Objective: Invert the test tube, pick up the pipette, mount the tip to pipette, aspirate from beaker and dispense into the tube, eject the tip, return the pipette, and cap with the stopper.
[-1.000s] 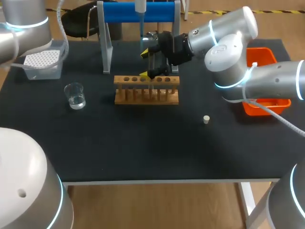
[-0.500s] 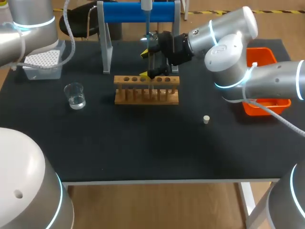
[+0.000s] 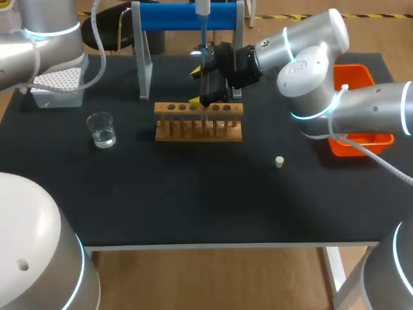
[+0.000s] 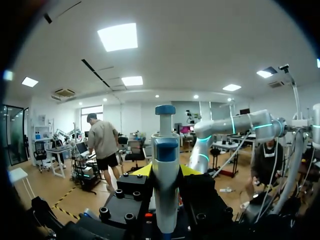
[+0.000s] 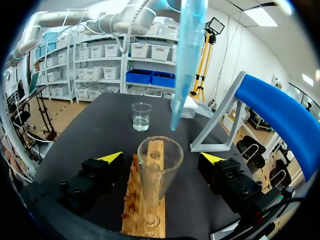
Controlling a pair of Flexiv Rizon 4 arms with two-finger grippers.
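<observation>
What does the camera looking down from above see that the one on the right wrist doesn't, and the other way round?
Only the head view shows the small stopper lying alone on the table, and the orange bin at its right edge. Only the right wrist view shows the test tube close up, open mouth upward, with the pipette's blue tip hanging just above that mouth, not inside it. Both show the beaker, the wooden rack and the blue stand.
</observation>
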